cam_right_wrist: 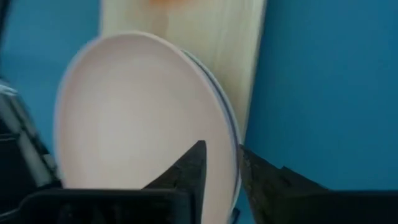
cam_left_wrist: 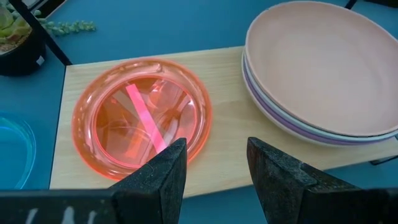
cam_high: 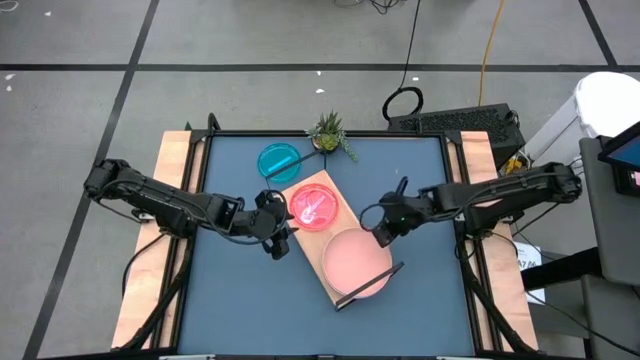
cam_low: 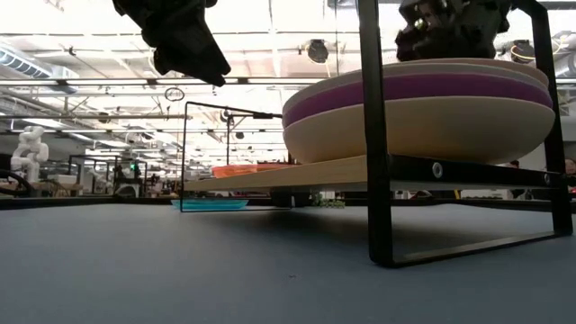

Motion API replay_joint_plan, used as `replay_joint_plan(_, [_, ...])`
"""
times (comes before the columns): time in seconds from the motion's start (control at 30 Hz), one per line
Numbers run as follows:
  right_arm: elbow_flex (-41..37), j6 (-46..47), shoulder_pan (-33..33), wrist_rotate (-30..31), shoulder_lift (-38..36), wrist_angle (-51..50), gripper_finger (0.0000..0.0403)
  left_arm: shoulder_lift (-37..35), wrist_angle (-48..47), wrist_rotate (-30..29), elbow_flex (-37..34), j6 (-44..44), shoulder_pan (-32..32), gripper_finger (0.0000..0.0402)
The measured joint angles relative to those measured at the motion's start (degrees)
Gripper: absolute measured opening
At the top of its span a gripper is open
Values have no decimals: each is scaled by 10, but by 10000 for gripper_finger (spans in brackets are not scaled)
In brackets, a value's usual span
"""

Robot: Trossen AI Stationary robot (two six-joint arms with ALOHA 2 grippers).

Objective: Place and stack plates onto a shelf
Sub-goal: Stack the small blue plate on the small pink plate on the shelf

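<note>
The wooden shelf [cam_high: 322, 185] lies slantwise on the blue table. On its near end stands a stack of large plates [cam_high: 357, 262] with the salmon one on top; the low view shows purple [cam_low: 414, 90] and cream [cam_low: 423, 130] under it. On its far end rests a translucent orange plate [cam_left_wrist: 142, 118]. A cyan plate [cam_high: 279, 162] lies on the table beyond the shelf. My left gripper [cam_left_wrist: 214, 168] is open and empty, left of the orange plate. My right gripper [cam_right_wrist: 221, 171] is open over the salmon plate's right rim [cam_right_wrist: 231, 168]. My right gripper points down at the salmon plate's rim [cam_right_wrist: 233, 186], with one finger on each side of it. I cannot tell whether the fingers touch the rim. The plate lies flat on the stack.
A small potted plant [cam_high: 330, 135] stands at the table's far edge, close to the cyan plate. The shelf's black wire frame [cam_low: 373, 135] rises at its near end, beside the large stack. Bare blue table lies to the left and right of the shelf.
</note>
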Motion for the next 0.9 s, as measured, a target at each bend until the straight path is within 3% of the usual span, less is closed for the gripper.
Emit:
replay_joint_plan(0.43, [0, -36, -4, 29, -117, -5, 102, -1, -35, 16, 54, -25, 58, 175])
replay_joint_plan(0.67, [0, -52, -3, 58, -146, -9, 102, -2, -138, 30, 113, -62, 156, 147])
replay_joint_plan(0.9, [0, -48, -3, 58, -148, -37, 102, -2, -174, 107, 139, -81, 298, 132])
